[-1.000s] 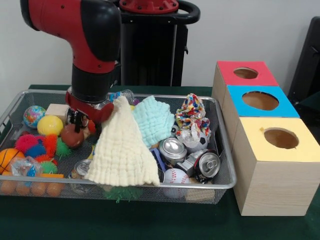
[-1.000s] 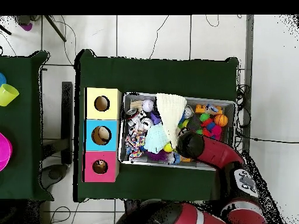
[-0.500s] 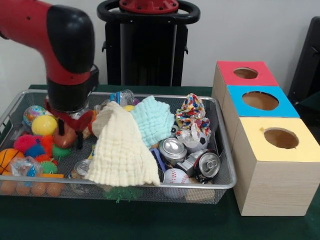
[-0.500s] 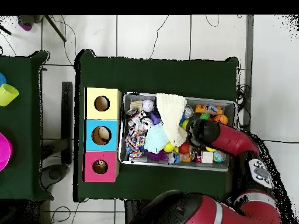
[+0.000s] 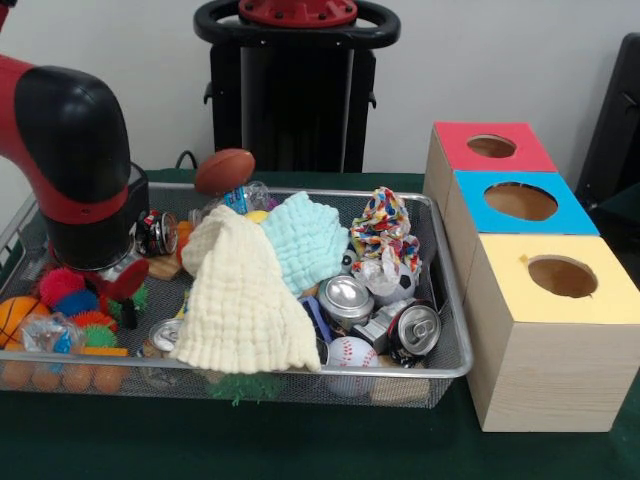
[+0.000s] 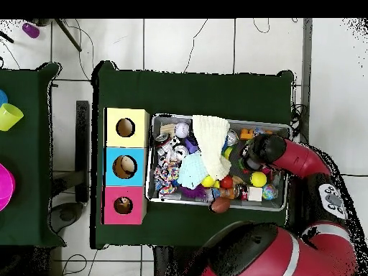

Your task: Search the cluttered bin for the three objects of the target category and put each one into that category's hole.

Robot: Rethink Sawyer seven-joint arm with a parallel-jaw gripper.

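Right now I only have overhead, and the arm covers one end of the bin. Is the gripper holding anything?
Observer: Can't tell. In the front view the gripper sits low among the spiky balls, mostly hidden by the arm.
Operator: Is the football in or out?
Observer: The football shows above the bin's far rim, not down in the clutter.
Operator: Any cans?
Observer: Two silver cans lie tops up beside the cream cloth.

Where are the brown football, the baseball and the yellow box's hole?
brown football (image 5: pixel 224 171), front view, middle of its side.
baseball (image 5: pixel 352 353), front view, its white front.
yellow box's hole (image 5: pixel 562 276), front view, middle of the opening.
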